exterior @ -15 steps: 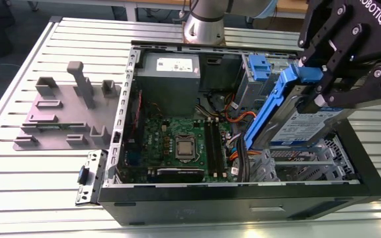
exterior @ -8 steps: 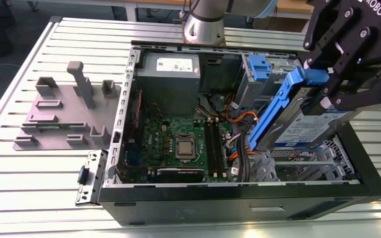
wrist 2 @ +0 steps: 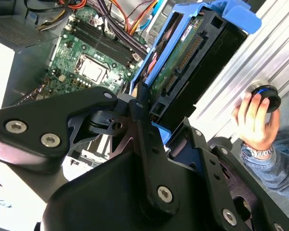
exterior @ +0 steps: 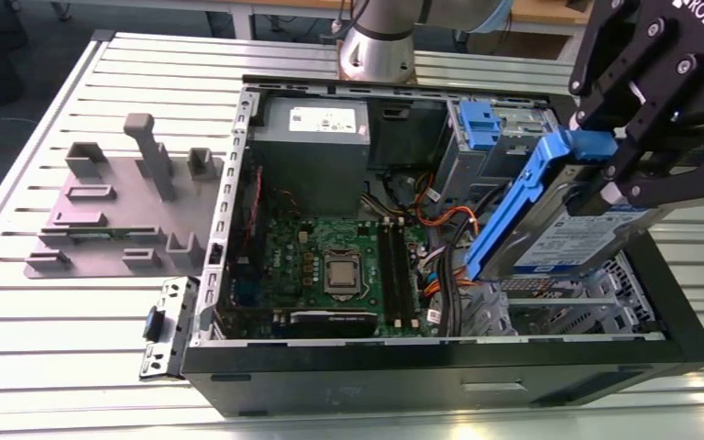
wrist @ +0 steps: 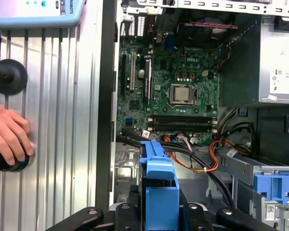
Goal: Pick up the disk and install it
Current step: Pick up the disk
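The hand [exterior: 627,170] is closed on the disk [exterior: 560,234], clamping its blue bracket near the upper end. The disk hangs tilted over the open computer case [exterior: 450,367], above the drive bay at the exterior view's right, and seems clear of the metal below, though the angle makes that hard to judge. In the second wrist view the disk [wrist 2: 192,67] shows its connector edge between the black fingers [wrist 2: 144,125]. The motherboard [exterior: 340,266] lies exposed inside the case. A grey stand [exterior: 126,211] sits on the table [exterior: 71,367] beside the case. A person's hand [wrist: 7,137] rests on a black knob [wrist: 9,161].
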You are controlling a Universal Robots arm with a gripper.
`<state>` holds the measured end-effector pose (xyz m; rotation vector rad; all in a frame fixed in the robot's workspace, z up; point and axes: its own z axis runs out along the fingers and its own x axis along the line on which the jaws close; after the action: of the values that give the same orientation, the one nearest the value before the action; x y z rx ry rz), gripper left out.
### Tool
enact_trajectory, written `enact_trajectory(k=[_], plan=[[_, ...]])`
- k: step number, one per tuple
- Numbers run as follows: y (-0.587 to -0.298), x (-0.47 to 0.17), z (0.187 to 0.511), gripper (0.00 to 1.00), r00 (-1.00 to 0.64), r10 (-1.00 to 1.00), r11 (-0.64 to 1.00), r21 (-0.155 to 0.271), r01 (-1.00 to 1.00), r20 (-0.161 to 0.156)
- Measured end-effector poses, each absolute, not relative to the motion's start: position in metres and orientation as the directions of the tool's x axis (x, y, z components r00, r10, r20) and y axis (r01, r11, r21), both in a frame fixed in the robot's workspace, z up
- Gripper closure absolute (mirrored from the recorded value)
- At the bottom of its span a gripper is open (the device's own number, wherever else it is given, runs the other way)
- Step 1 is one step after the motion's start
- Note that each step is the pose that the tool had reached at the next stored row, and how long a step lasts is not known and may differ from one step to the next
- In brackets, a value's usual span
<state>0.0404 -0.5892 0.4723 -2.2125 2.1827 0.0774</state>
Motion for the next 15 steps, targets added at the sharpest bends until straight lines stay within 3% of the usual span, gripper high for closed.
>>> enact_trajectory(k=[15], plan=[[-0.5909, 0.0496, 0.471, 0.64, 0.013, -0.998, -0.014, 0.012, -1.0, -0.058]])
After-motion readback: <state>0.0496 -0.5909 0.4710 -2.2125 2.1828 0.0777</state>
